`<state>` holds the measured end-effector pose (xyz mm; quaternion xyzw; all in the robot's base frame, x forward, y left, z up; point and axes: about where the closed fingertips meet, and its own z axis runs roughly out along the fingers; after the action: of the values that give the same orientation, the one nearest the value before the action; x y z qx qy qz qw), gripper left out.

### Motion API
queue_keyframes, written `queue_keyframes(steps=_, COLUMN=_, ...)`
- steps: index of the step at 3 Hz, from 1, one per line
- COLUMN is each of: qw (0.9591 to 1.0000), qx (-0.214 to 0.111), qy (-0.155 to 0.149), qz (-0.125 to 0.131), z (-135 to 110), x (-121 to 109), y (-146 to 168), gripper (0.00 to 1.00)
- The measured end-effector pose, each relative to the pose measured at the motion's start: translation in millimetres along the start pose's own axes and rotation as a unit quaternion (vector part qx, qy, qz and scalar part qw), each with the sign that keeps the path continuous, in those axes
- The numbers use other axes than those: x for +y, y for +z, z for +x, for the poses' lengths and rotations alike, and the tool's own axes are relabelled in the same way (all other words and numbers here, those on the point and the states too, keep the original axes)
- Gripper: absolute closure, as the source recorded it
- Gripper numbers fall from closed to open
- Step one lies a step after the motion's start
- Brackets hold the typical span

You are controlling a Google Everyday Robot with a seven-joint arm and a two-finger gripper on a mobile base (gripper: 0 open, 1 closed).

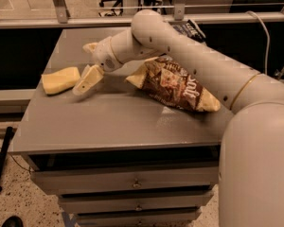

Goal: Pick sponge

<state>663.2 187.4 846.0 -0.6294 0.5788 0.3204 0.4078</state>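
Observation:
The sponge point(60, 80) is a pale-yellow soft block lying on the grey table top point(113, 122) near its left edge. My gripper point(86, 64) reaches in from the right on the white arm and sits just right of the sponge, low over the table. Its fingers are spread open, with the near fingertip point(83, 83) right beside the sponge's right end and the far fingertip point(90, 47) behind it. Nothing is held between them.
A brown-and-yellow printed chip bag point(175, 85) lies on the table's right half, partly under the arm. A dark flat object point(189, 30) lies at the back right. Drawers point(132, 181) sit below the table top. A railing runs behind the table.

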Motion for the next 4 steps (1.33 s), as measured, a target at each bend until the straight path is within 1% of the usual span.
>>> queue_keyframes(steps=1, qw=0.9999, qx=0.0, qy=0.003, qz=-0.012, z=1, x=3, y=17, gripper=0.16)
queue_keyframes(steps=3, qw=0.9997, qx=-0.001, qy=0.015, qz=-0.022, z=5, x=5, y=31, gripper=0.63)
queue_keyframes(steps=4, qw=0.9997, qx=0.002, qy=0.019, qz=-0.017, z=7, x=4, y=25, gripper=0.86)
